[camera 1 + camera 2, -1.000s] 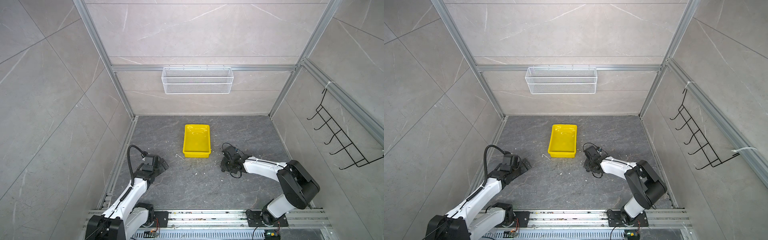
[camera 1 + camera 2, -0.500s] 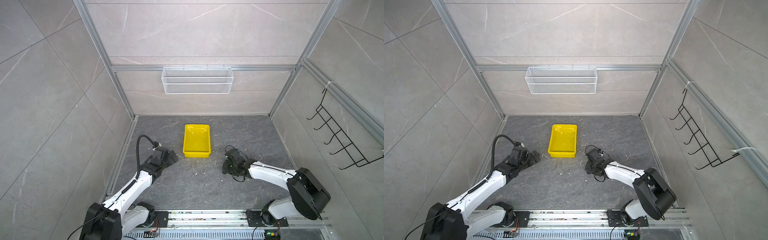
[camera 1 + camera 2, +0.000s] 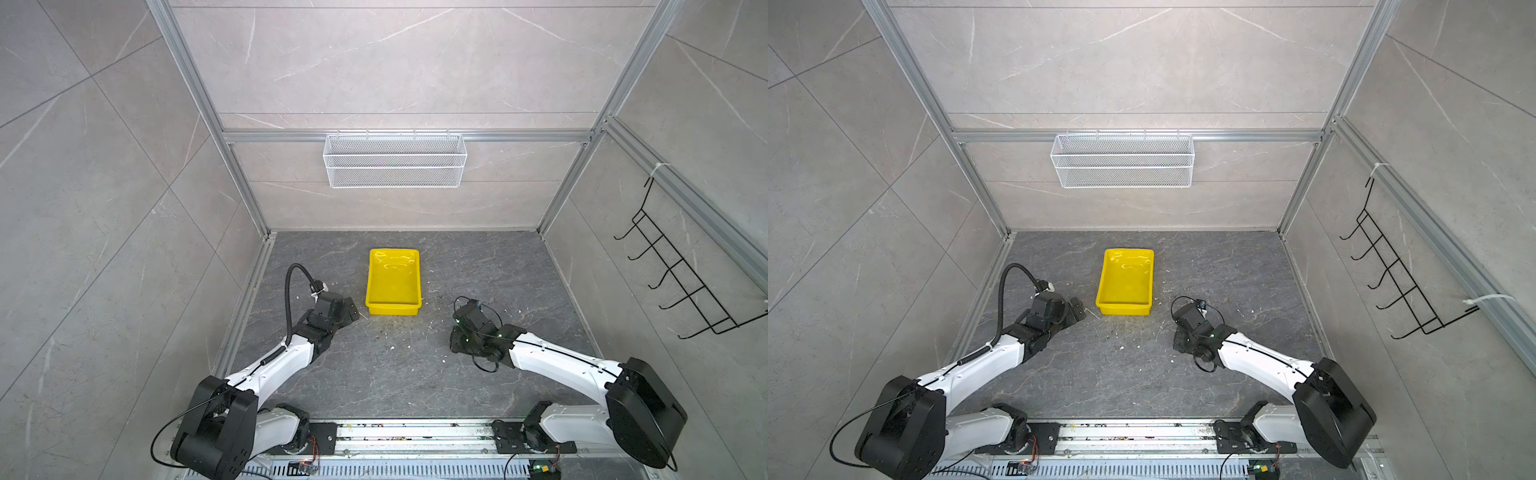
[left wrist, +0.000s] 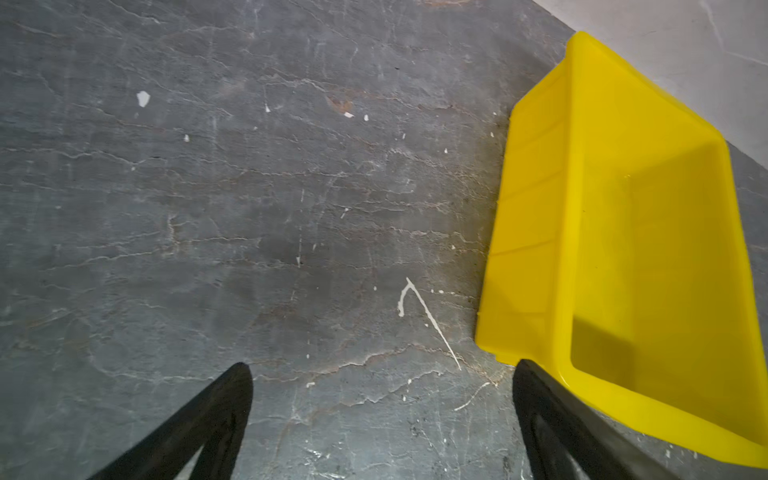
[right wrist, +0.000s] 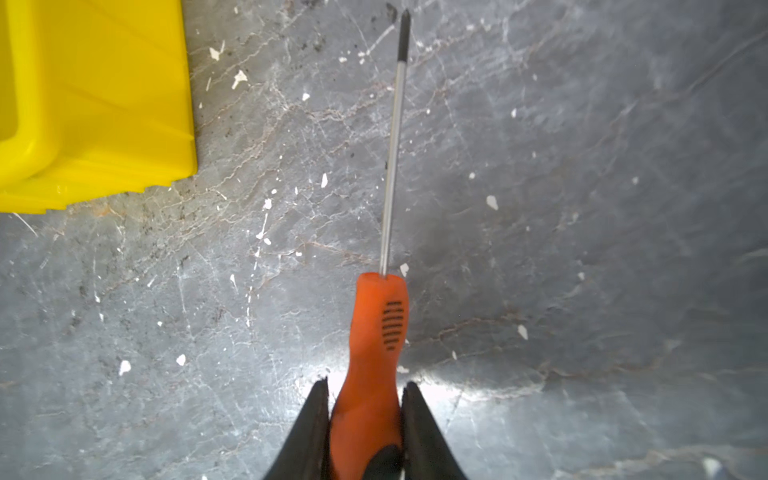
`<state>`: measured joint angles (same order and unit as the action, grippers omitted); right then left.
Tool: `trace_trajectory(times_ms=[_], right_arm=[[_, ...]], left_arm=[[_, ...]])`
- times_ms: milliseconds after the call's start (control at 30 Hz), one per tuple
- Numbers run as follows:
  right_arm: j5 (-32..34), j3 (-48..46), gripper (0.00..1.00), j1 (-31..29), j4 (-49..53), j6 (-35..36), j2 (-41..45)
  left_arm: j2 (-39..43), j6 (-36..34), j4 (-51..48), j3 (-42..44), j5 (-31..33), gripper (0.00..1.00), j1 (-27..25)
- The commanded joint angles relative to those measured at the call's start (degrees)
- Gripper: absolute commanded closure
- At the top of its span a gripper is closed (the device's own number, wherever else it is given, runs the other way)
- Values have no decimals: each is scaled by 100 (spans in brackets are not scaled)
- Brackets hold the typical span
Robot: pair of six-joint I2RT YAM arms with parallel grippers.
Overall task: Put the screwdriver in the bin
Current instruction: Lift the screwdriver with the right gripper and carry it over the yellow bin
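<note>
Right gripper (image 5: 365, 388): jaws clamped on the screwdriver (image 5: 376, 332), black fingers (image 5: 316, 419) pressed on either side of the orange handle near its black end. The thin metal shaft runs straight out ahead of the fingers, its dark tip over the slate floor (image 5: 582, 208). Cannot tell whether the tip touches the floor.

The screwdriver is outside the bin (image 5: 95, 104), off to the side of the bin's near corner and apart from it. Between tool and bin lies open floor, scattered with white flecks and scratches. In both top views the tool is hidden under the right wrist, which sits low over the floor, front-right of the bin.

Left gripper (image 4: 380, 368): jaws wide apart over bare floor. One finger (image 4: 540, 407) overlaps the bin's near corner rim in the left wrist view; contact or not, cannot tell. In a top view this gripper sits just beside the bin's front-left corner.

The bin rests flat on the floor, mid-cell, long side running toward the back wall.

Surroundings:
- A white wire-mesh basket (image 3: 395, 161) hangs on the back wall rail, high above the bin.
- A black wire hook rack (image 3: 681, 274) is on the right wall, well away from both arms.
- An aluminium base rail (image 3: 411, 432) at the front carries both arm mounts.
</note>
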<state>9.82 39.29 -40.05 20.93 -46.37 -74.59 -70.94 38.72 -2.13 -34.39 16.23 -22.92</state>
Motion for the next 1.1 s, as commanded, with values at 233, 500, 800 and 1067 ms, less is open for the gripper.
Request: trace_trajectory(times_ms=[233, 500, 800, 1067], right_arm=[[977, 1989, 83, -432, 518, 860, -845], [642, 4579, 84, -444, 926, 1113, -2554], [337, 6221, 84, -457, 896, 1037, -4174], [-139, 7267, 84, -453, 1272, 833, -5460]], left_arm=[[-370, -192, -364, -569, 153, 0, 35], [-182, -223, -409, -543, 215, 0, 30], [-25, -122, -280, -403, 157, 0, 38], [-40, -116, -332, -450, 186, 0, 33]])
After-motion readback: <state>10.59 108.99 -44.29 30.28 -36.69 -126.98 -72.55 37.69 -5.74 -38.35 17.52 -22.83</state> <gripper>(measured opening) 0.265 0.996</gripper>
